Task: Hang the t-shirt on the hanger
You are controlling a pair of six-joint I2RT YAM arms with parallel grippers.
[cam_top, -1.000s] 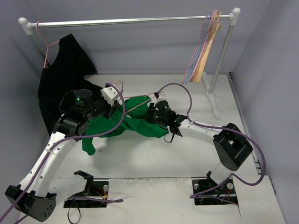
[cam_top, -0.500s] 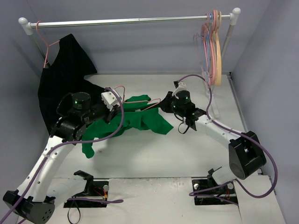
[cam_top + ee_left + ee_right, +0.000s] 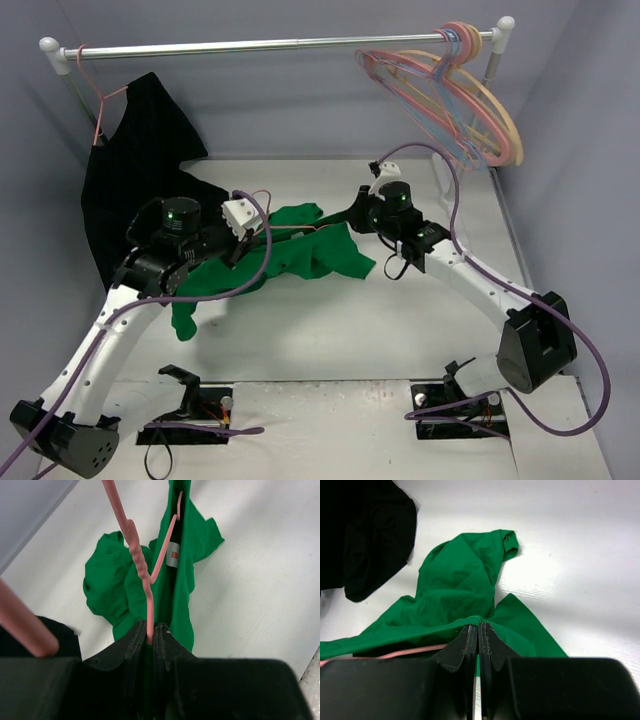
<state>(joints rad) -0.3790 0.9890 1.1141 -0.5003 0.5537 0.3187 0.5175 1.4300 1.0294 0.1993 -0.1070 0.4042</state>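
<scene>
On the white table (image 3: 330, 335), the green t-shirt (image 3: 318, 256) sat bunched at mid-frame, partly lifted. The left gripper (image 3: 149, 631) pinched the pink hanger (image 3: 136, 550) tight. The right gripper (image 3: 479, 626) was clamped on the t-shirt's collar edge.

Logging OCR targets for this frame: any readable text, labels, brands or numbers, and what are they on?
No text can be read in any view.
Neck label on the t-shirt: white with a small orange patch, print too small and blurred to read in the left wrist view.
Nothing else in the three views shows visible lettering or numbers.
</scene>
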